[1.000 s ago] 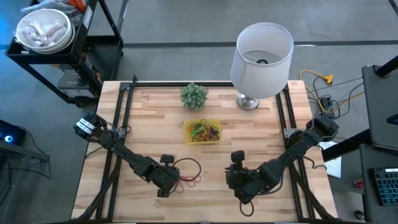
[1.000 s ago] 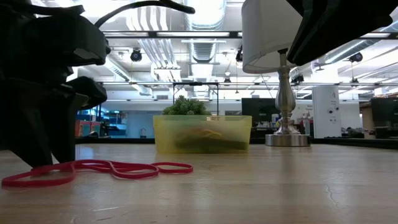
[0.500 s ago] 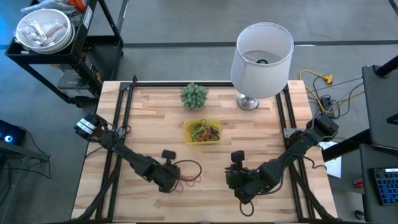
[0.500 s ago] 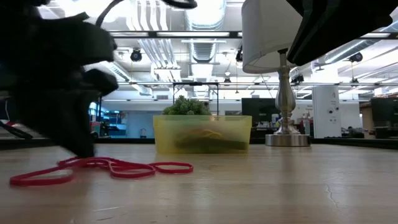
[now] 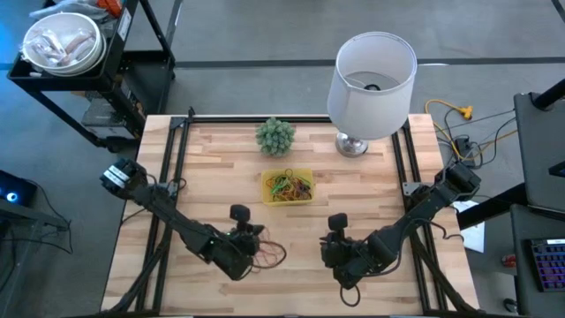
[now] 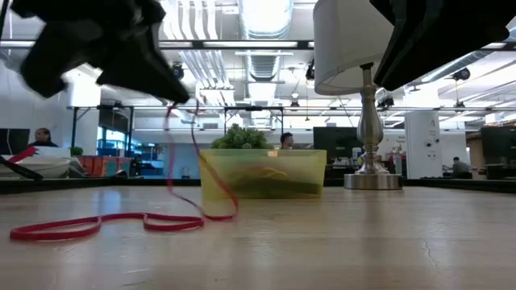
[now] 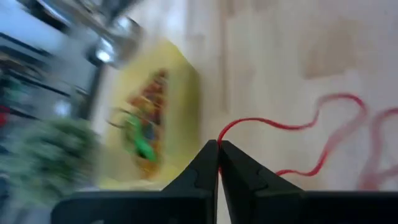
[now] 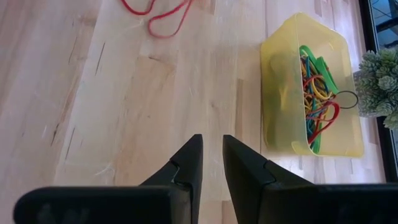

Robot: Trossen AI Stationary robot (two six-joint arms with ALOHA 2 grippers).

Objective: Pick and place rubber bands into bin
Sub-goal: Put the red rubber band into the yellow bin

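A long red rubber band [image 6: 193, 173] runs from my left gripper [image 7: 218, 151] down to the table, seen from above as a thin loop [image 5: 272, 254]. My left gripper [image 5: 253, 248] is shut on it, near the table's front, left of the middle. The yellow bin [image 5: 288, 186] sits on the table's middle with several coloured rubber bands [image 8: 314, 93] inside it. My right gripper [image 8: 212, 155] hovers near the front, right of the middle [image 5: 334, 250], narrowly open with nothing between its fingers. My left gripper pinches one strand of the red band at a bend [image 7: 219, 138], right at its fingertips. The held part [image 6: 170, 109] is lifted well above the table. The band hangs slack below it, and its other end [image 6: 56, 229] lies on the wood.
Behind the bin stands a small green plant [image 5: 275, 135]. A lamp with a white shade [image 5: 372, 75] stands at the far right. A metal bowl [image 5: 62, 44] rests on a cart off the table's far left. Black rails [image 5: 168, 177] run along both side edges.
My left gripper has taken hold of the red band and gone up from the table. The held end of the band has risen with it and now hangs, while the band's other end stays lying on the wood.
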